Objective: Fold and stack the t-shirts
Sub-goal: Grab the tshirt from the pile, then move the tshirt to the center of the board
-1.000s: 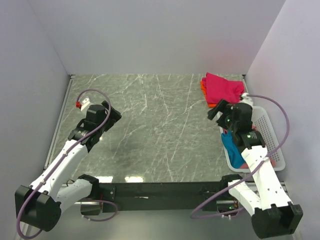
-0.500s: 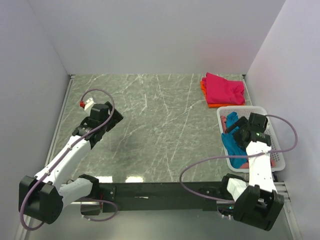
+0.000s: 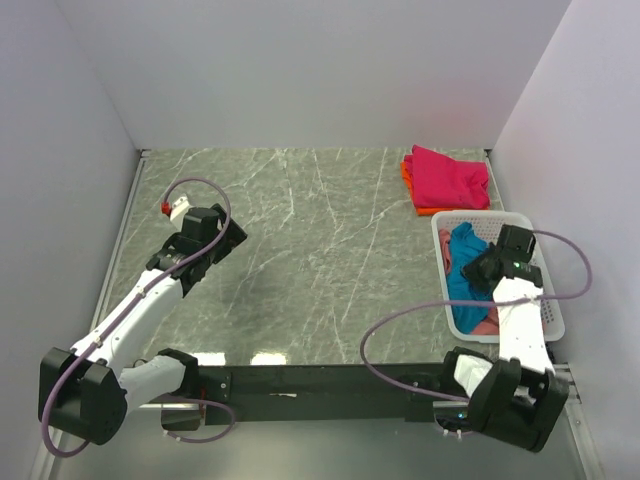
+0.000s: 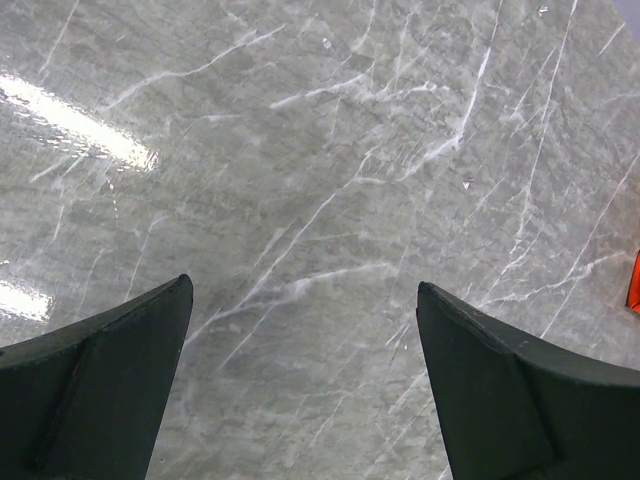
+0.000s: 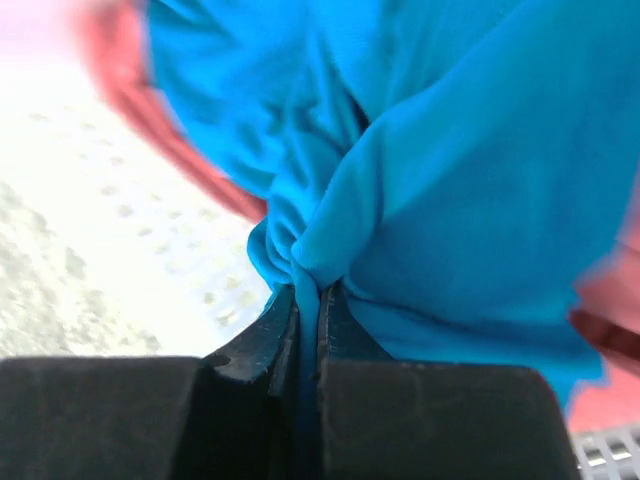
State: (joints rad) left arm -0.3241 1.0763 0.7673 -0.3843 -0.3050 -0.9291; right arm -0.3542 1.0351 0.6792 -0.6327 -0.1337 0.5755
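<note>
A teal-blue t-shirt [image 3: 460, 278] lies crumpled in the white basket [image 3: 548, 305] at the right. My right gripper [image 3: 480, 268] reaches down into the basket. In the right wrist view its jaws [image 5: 310, 292] are shut on a pinched fold of that teal-blue shirt [image 5: 450, 180]. A salmon-pink shirt [image 3: 488, 322] lies under the teal one [image 5: 165, 135]. A folded magenta shirt [image 3: 450, 178] rests on an orange shirt [image 3: 408, 176] at the back right. My left gripper [image 3: 230, 230] hangs open over bare marble on the left [image 4: 305, 295], holding nothing.
The basket's lattice wall [image 5: 110, 230] stands close to my right fingers. White walls close in the table on three sides. A sliver of orange cloth [image 4: 634, 285] shows at the right edge of the left wrist view.
My right arm swung from beside the magenta pile over to the basket, dropped in and closed on the teal-blue shirt. The left arm shifted only slightly and stayed open.
</note>
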